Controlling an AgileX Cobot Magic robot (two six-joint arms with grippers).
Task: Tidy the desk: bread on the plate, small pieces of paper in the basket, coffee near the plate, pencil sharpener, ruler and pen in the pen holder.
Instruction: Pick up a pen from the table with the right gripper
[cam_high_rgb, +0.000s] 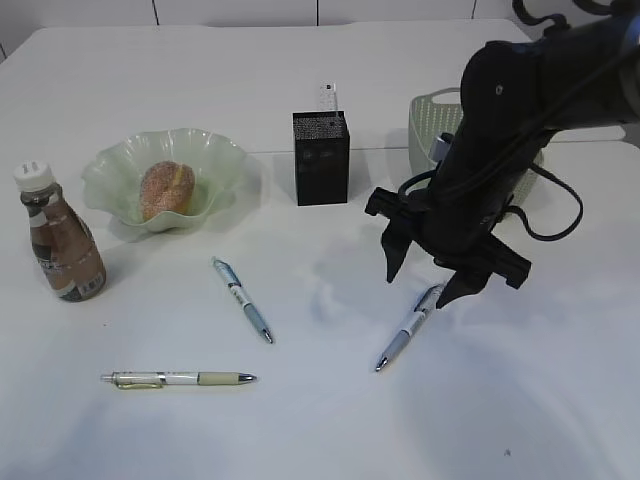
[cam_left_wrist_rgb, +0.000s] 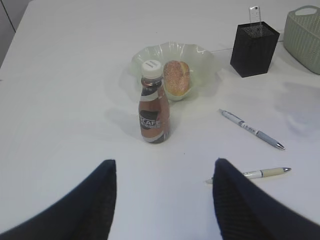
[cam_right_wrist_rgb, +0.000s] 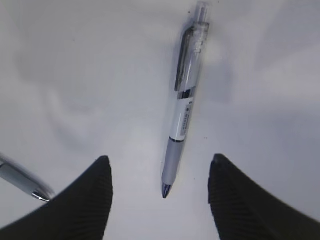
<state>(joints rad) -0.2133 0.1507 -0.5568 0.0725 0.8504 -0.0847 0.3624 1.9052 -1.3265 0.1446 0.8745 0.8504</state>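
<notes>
My right gripper hangs open just above a white-and-grey pen, whose tip lies between the jaws. Two more pens lie on the desk. The bread sits in the ruffled green plate, with the coffee standing to its left. The clear ruler sticks up out of the black pen holder. My left gripper is open and empty, high above the desk before the coffee. The pencil sharpener and paper pieces are out of view.
The green basket stands behind my right arm, right of the pen holder. In the left wrist view the beige-grip pen lies just beyond my right-hand finger. A second pen's tip shows at the left of the right wrist view.
</notes>
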